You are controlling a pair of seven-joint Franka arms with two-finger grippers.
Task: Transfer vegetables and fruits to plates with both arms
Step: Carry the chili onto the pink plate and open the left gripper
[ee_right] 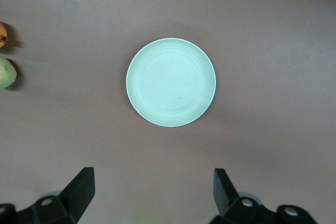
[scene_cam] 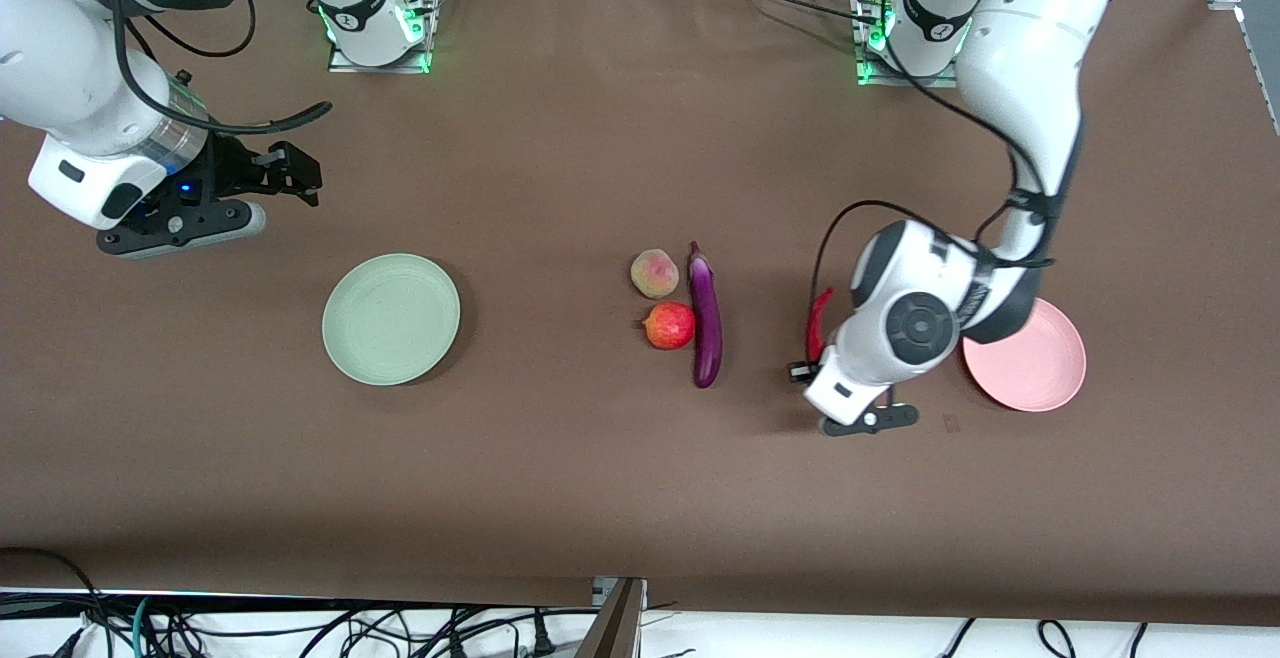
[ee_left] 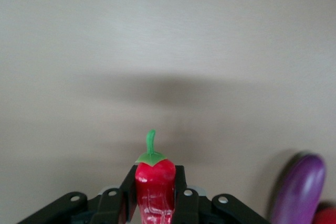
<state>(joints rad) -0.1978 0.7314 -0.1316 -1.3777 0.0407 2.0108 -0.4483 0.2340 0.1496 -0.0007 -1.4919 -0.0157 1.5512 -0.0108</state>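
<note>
Between the left gripper's fingers sits the red chili pepper, clamped on both flanks, green stem poking out past the fingertips. In the front view the chili runs roughly 12-to-6, stem end toward the robot bases, mostly hidden by the left wrist; it has left the surface.

Key relation: the pink plate lies at about 3 o'clock from the chili in the front view, near, toward the left arm's end of the surface, and part of its rim is covered by the left arm. So the carry looks like a short sideways shift across the chili's long axis, no rotation needed as I read it. Plate looks empty where visible.

Outward from there: eggplant lies at 9 o'clock from the chili, also 12-to-6, parallel to it; its tip shows in the left wrist view. The peach and the pomegranate-like fruit sit just beside the eggplant at its 9 o'clock side, peach farther from the front camera, pomegranate nearer.

Mint green plate is well apart at 9 o'clock, empty. Right gripper waits above the surface near that plate, fingers spread wide, nothing held. Right arm is the nearer one for the green plate, left for the pink.
</note>
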